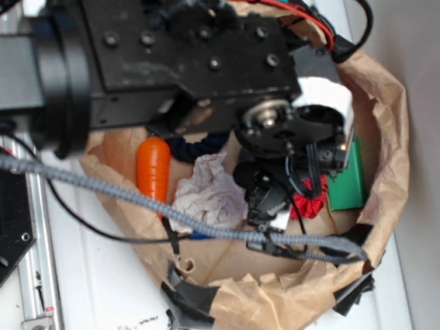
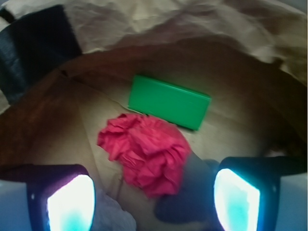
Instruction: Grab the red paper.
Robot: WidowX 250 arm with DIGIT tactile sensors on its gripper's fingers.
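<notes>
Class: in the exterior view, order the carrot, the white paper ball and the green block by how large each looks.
1. White paper ball, largest.
2. Carrot and green block: unsure, since the pincer and bag hide part of the block and the carrot's tip.

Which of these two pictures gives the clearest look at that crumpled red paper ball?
The wrist view. The red paper lies in full sight there, creases plain, beside the green block, ahead of the open gripper. In the exterior view only a small red scrap peeks out beneath the arm.
</notes>
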